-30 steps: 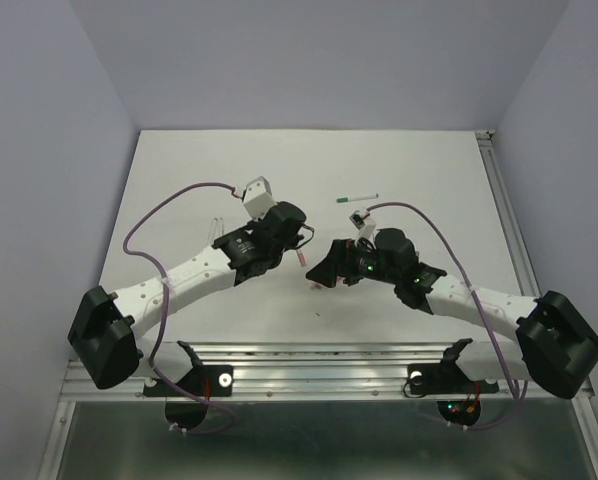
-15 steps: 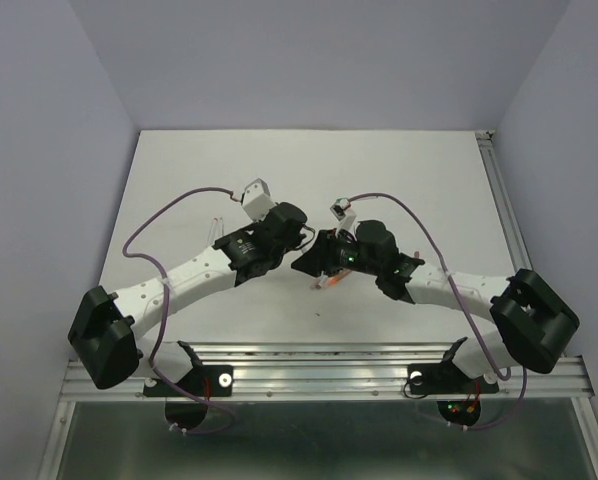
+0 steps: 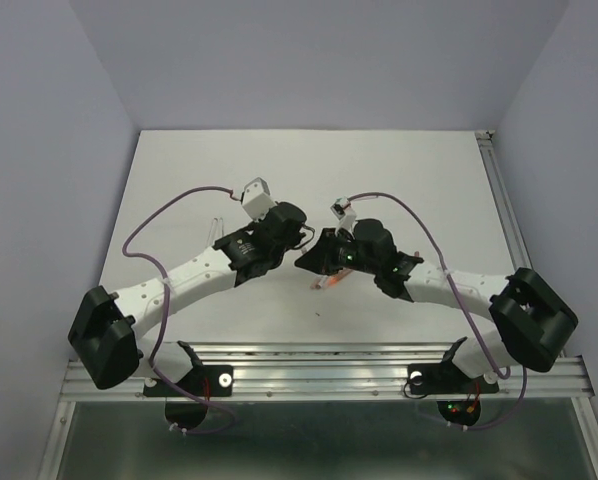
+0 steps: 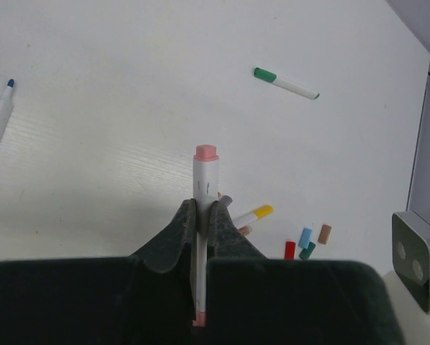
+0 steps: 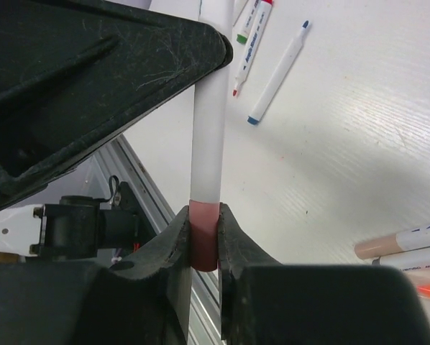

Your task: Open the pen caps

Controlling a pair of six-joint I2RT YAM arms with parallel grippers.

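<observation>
Short dusky-pink plastic pen cap (image 5: 203, 241), seated on end of long white plastic pen barrel (image 5: 208, 144), pinched in closed right gripper (image 5: 203, 215), left gripper (image 4: 203, 212) clamped around barrel, both raised over white table (image 3: 429, 180)

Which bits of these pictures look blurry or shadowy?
Right wrist view: the right gripper, close up, is dark and soft; pens at the lower right edge blur. Left wrist view: soft shadow left of the left gripper. Top view: even light.
</observation>
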